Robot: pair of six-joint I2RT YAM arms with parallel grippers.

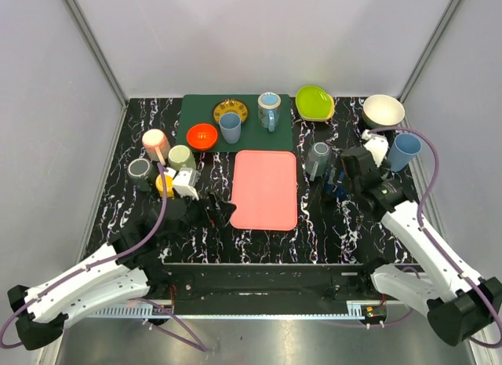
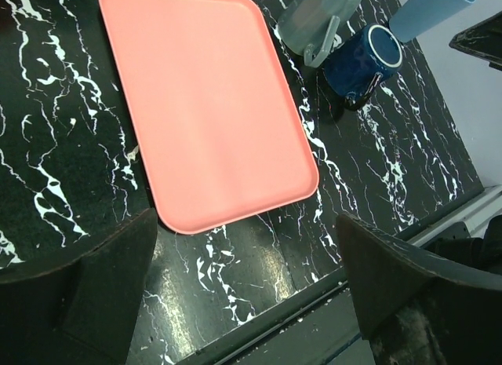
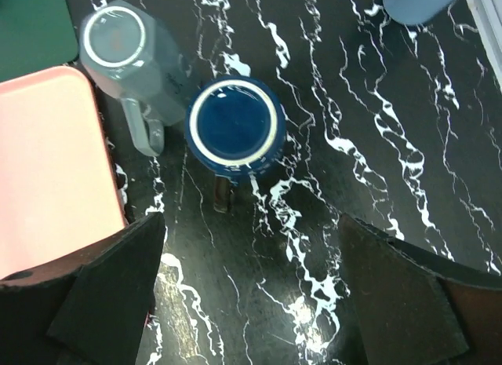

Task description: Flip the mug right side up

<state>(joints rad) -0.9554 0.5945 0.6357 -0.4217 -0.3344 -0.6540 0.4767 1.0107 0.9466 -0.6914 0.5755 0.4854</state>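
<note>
- Both pairs of jaws stand spread wide, empty; the right jaws hang over the mug.
- Dark blue glazed mug [image 3: 234,125] sits on the black marbled tabletop [image 3: 353,106] beside a grey mug [image 3: 129,55], seemingly base-up.
- Likely rigid, slick, breakable; gripping across the body, clear of its handle [image 3: 222,194], looks safest.
</note>
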